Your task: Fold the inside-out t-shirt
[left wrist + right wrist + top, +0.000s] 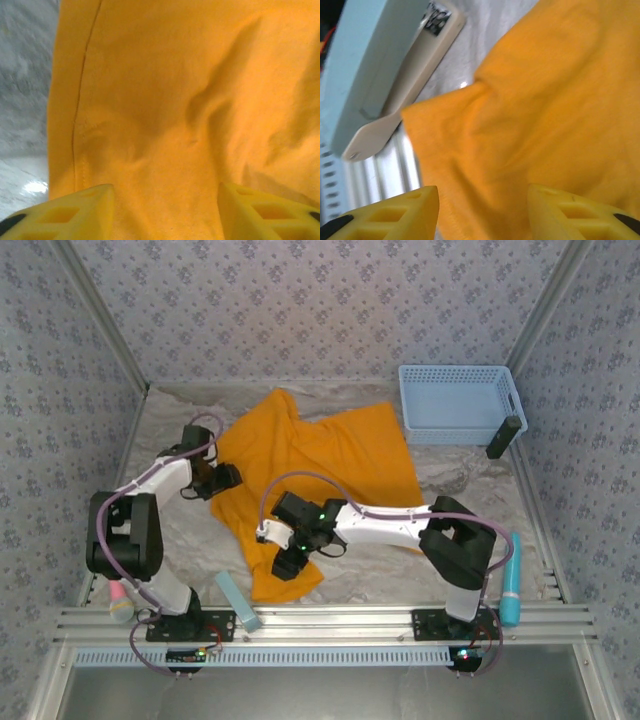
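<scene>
Lying crumpled and spread on the grey-white marbled table cover [470, 490] is the orange-yellow soft cotton t-shirt [330, 455]. It is roughly a slanted sheet, with one narrow end reaching toward the arm bases. No lettering or label can be made out on the face that shows.

The left gripper [228, 480] sits at the shirt's left edge, low over the cloth. In the left wrist view its yellow plastic fingers [75, 215] stand apart, with wrinkled orange fabric [200, 110] lying beyond them and nothing pinched between them. A stitched seam [80, 100] runs along the shirt's edge there, with bare table to its left.

The right gripper [285, 565] hovers over the shirt's near narrow end. In the right wrist view its yellow fingers [575, 215] are likewise spread, and the shirt's hemmed corner [420, 130] lies below them, not held.

Just off that near corner rests a pale blue rectangular box [238, 600]. The right wrist camera shows it with a cream plastic piece [395, 110] along its side.

A light blue plastic basket [450, 430] stands just past the shirt's far right corner, with a dark cylinder [503, 437] leaning at its right end. A turquoise handled tool [512, 585] lies well to the right of the shirt.
</scene>
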`<state>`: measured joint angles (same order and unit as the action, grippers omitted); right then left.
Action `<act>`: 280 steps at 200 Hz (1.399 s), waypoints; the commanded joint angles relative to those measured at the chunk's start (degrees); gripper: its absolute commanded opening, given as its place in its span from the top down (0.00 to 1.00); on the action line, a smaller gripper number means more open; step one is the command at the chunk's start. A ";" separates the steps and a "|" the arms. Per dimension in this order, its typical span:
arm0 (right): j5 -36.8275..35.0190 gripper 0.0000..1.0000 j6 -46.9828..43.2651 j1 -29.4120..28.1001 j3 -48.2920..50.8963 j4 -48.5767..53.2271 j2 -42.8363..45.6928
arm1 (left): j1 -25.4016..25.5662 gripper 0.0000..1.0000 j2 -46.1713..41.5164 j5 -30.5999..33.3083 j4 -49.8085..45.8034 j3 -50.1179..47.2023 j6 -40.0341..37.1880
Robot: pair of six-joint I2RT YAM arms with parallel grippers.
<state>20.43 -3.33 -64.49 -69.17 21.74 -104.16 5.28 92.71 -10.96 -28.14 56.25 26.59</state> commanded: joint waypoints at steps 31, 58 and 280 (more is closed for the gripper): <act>-8.88 0.53 0.75 -1.77 4.76 -0.50 -2.76 | 2.11 0.72 1.36 4.14 0.95 -3.44 2.02; -9.54 0.53 4.19 -1.77 12.45 -2.83 1.19 | 1.84 0.77 2.97 6.89 2.26 -5.60 2.06; -32.82 0.44 30.62 22.35 16.54 -1.73 24.30 | 2.81 0.41 -8.65 0.07 2.31 4.69 0.78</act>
<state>-3.18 17.17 -50.72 -48.58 18.39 -77.23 7.57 82.04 -10.55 -27.99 56.62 26.65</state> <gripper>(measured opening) 0.564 0.598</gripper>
